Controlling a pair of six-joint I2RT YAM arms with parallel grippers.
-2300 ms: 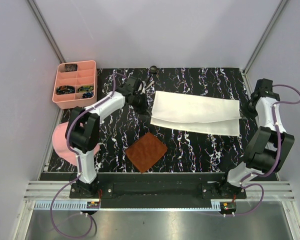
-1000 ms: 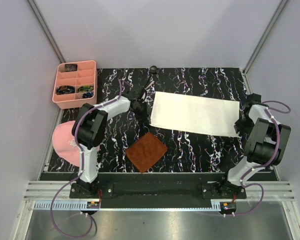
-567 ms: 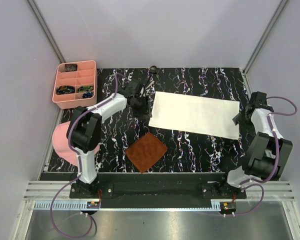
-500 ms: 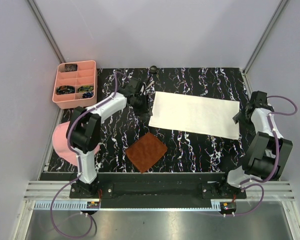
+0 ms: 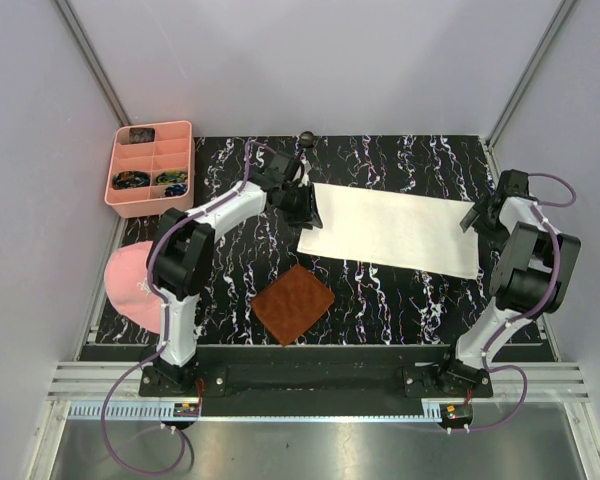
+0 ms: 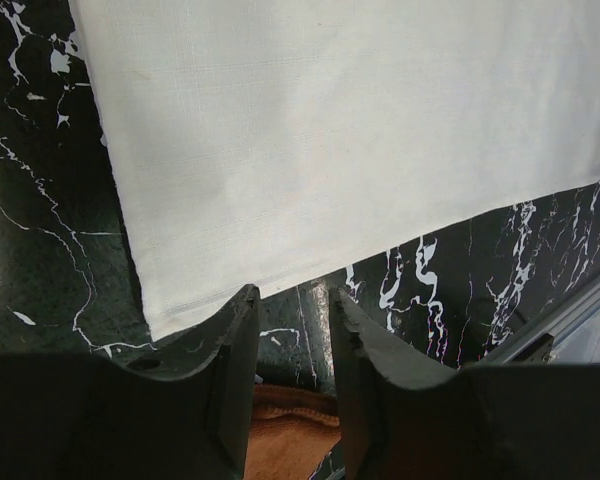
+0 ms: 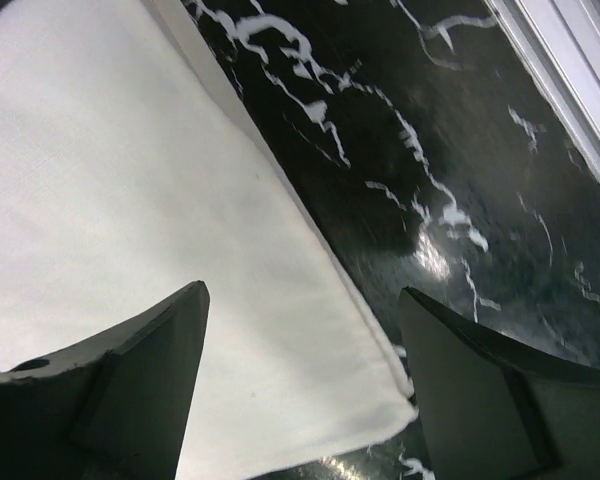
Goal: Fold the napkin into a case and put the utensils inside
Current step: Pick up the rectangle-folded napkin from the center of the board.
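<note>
The napkin (image 5: pixel 392 229) lies flat on the black marbled table as a long cream-white folded rectangle. My left gripper (image 5: pixel 306 206) hovers at its left end, open with a narrow gap and nothing between the fingers. In the left wrist view the napkin's (image 6: pixel 330 130) near edge runs just beyond the left gripper (image 6: pixel 292 300). My right gripper (image 5: pixel 478 216) is at the napkin's right end. In the right wrist view this gripper (image 7: pixel 300 290) stands wide open above the cloth's near corner (image 7: pixel 380 405), empty. A small dark spoon (image 5: pixel 306 138) lies at the table's back edge.
A brown textured mat (image 5: pixel 293 303) lies in front of the napkin's left end and shows between the left fingers (image 6: pixel 280 445). A pink compartment tray (image 5: pixel 185 150) stands at the back left. A pink cap (image 5: pixel 125 280) sits at the left edge.
Both grippers have opened, released the napkin's near corners and moved away toward its far side. The cloth's top layer, raised earlier, now lies flat.
</note>
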